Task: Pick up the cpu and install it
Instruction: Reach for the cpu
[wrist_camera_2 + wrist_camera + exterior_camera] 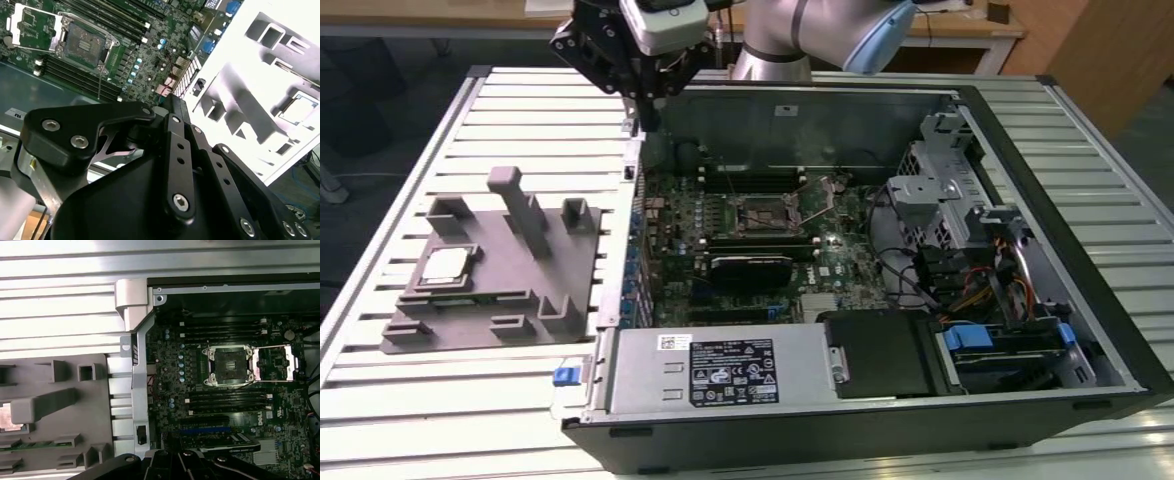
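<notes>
1. Claw hangs high over the far wall of the computer case, at the corner nearest the tray. It touches nothing. It is shut, and it carries no chip.
2. The cpu lies flat with its pale metal top up, in a shallow seat on the grey tray, well apart from the claw. The second wrist view shows it there too. The seat seems meant to keep the cpu square and open to a grasp from above.
3. The tray's upright posts stand between the cpu and the case, so by my reckoning a reach from the side would be awkward.
4. The tray rests on the slatted worktop, just beside the case on the exterior view's left, which keeps the carry short.
5. The case lies on its side with the panel off, so the board faces up and can be reached from overhead.
6. The socket sits near the middle of the board. In the first wrist view its metal frame is swung open, the wire lever is released and the seat looks empty, apparently ready for the chip. The pick-up is not yet done.
</notes>
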`<move>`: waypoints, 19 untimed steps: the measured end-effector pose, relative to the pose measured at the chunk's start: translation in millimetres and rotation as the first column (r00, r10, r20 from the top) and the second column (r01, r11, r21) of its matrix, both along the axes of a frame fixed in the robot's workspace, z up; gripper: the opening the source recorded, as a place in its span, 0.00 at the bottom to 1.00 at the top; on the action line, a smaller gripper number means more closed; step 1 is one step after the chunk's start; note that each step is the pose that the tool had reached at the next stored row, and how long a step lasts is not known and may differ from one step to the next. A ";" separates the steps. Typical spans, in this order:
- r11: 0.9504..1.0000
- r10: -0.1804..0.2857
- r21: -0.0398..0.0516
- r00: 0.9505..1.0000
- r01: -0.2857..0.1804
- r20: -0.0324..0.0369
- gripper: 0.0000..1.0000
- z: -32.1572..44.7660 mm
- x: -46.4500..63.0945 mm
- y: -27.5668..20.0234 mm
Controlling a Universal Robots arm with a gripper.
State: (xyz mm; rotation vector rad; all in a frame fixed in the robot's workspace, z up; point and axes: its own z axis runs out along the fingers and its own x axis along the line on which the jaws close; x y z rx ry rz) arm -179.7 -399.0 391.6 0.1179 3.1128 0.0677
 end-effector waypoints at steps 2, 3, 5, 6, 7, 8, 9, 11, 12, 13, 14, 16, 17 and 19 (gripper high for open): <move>1.000 0.000 0.000 1.000 0.000 0.000 0.11 0.0 -1.7 0.0; 1.000 0.000 0.000 1.000 0.000 0.000 0.11 -0.1 -2.6 0.0; 1.000 0.000 0.000 1.000 0.000 0.000 0.11 -0.2 -4.8 0.0; 1.000 0.000 0.000 1.000 0.000 0.000 0.11 -0.2 -6.0 0.0; 1.000 0.000 0.000 1.000 0.000 0.000 0.11 -0.2 -7.2 0.0; 1.000 0.000 0.000 1.000 0.000 0.000 0.11 -0.3 -8.4 0.0; 1.000 0.000 0.000 1.000 0.000 0.000 0.11 -0.4 -9.7 0.0; 1.000 0.000 0.000 1.000 0.000 0.000 0.11 -0.4 -12.4 0.0; 1.000 0.000 0.000 1.000 0.000 0.000 0.11 -0.5 -13.8 0.0; 1.000 0.000 0.000 1.000 0.000 0.000 0.11 -0.5 -15.2 0.0; 1.000 0.000 0.000 1.000 0.000 0.000 0.11 -0.5 -16.6 0.0; 1.000 0.000 0.000 1.000 0.000 0.000 0.11 -0.7 -19.4 0.0; 1.000 0.000 0.000 1.000 0.000 0.000 0.11 -0.7 -20.9 0.0; 1.000 0.000 0.000 1.000 0.000 0.000 0.11 -0.7 -24.0 0.1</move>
